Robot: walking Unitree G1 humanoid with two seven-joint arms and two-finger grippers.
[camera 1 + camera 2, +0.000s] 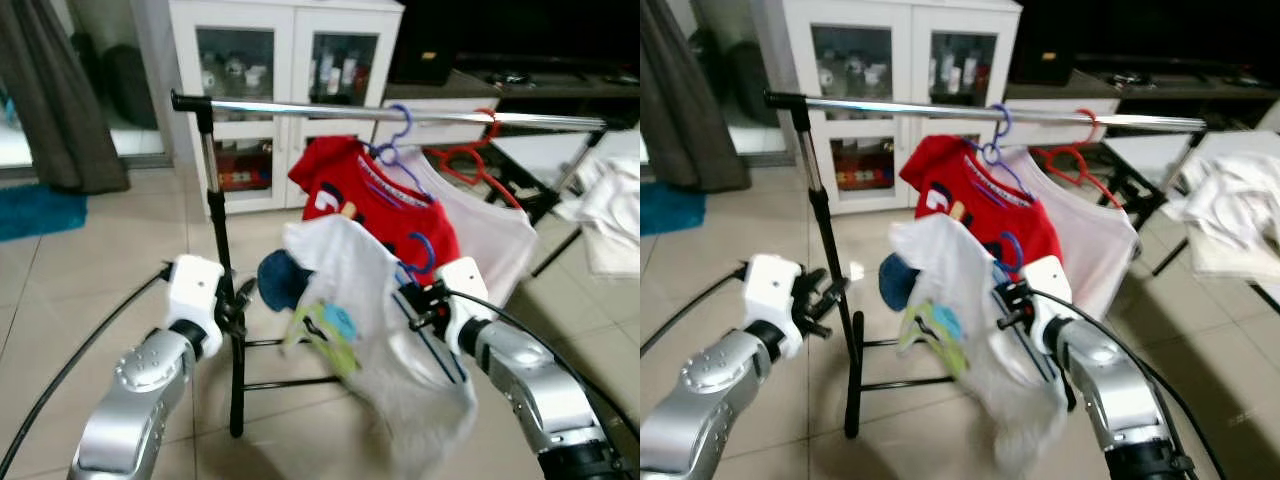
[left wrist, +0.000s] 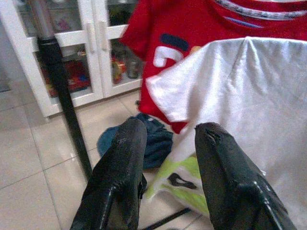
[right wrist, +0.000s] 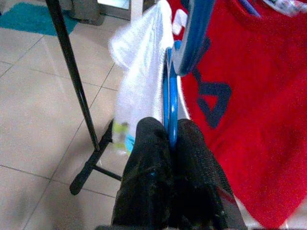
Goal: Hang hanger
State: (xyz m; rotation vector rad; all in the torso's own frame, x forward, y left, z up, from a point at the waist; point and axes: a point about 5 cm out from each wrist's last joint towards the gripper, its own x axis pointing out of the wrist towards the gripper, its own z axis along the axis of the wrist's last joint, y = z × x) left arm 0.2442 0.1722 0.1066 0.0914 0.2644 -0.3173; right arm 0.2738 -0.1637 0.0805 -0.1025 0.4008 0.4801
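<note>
Your right gripper (image 3: 168, 139) has its two fingers pinched tight on a blue hanger (image 3: 169, 96); the hanger is thin blue plastic with a curled hook (image 1: 424, 252), and a white shirt (image 1: 350, 290) with a green and blue print hangs from it, drooping toward the floor. You are holding it low, in front of the rack and well below the rail (image 1: 380, 112), not hooked on. Your left gripper (image 2: 168, 158) is spread wide with nothing between the fingers, raised beside the rack's black post (image 1: 222, 260). Count three hangers: yours, a purple one (image 1: 400, 135) on the rail carrying a red shirt (image 1: 370, 205), and a red one (image 1: 470, 160) on the rail further right; two shirts hang on the rail, red and a pale one (image 1: 490, 235). The red shirt bears white and blue lettering, too broken by folds to read; a dark blue cloth (image 1: 280, 280) lies by the rack's foot.
</note>
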